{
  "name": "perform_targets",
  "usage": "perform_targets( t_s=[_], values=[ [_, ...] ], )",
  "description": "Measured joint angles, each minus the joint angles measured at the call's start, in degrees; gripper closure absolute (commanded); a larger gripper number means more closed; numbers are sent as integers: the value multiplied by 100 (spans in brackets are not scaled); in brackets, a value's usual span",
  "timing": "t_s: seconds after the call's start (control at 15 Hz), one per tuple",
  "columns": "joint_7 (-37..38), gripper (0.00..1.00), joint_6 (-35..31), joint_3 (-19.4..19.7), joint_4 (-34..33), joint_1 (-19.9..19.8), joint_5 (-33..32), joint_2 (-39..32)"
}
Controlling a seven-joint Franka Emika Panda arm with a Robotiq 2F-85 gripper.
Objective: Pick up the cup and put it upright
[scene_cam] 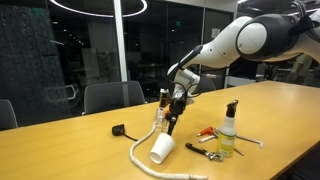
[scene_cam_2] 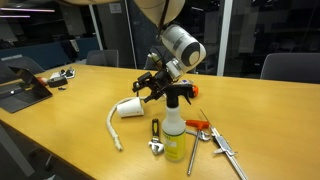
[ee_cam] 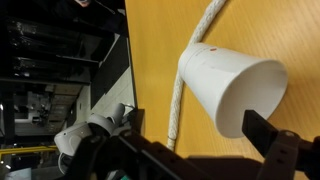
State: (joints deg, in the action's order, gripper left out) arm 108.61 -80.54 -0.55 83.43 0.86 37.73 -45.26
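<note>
Lying on its side on the table (scene_cam: 60, 150), the cup (scene_cam: 162, 148) is sitting at lower centre of an exterior view and left of centre in another (scene_cam_2: 130, 107). It is filling the upper right of the wrist view (ee_cam: 235, 90), its narrow base pointing toward the rope (ee_cam: 185, 90). Whether rope and base are touching cannot be told.

The claw (scene_cam: 172, 124) is hanging just above the cup, empty, its two fingers standing wide apart. One finger (ee_cam: 278, 148) is showing at the lower right of the wrist view.

The cup is looking light, thin-walled and easily crushed. Its smooth taper is likely to be letting it slip or roll under a careless squeeze. A gentle hold across the mid-wall, nearer the stiffer base than the soft rim, is seeming the safest.

The spray bottle (scene_cam_2: 176, 130) and the red-handled tool (scene_cam_2: 200, 125) are crowding the lower centre and right of the second exterior view. The rope is curving around the cup's lower left (scene_cam_2: 110, 125). Bare table is lying open toward the left of the frame, with the table's edge well apart from the cup.
</note>
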Motion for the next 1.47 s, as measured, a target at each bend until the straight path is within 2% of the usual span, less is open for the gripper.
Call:
perform_targets(
  t_s=[0.27,0.33,0.4,0.47,1.0,1.2,1.47],
  values=[
    [-1,1,0,-30,168,85,228,0],
    [-2,25,0,-37,203,113,269,0],
    [-4,26,0,-42,238,144,316,1],
    [-5,31,-1,-43,269,176,341,1],
    [-55,95,-5,-44,327,315,352,45],
    [-111,98,-11,-44,327,316,352,56],
    [-211,93,-130,-41,329,326,351,104]
  ],
)
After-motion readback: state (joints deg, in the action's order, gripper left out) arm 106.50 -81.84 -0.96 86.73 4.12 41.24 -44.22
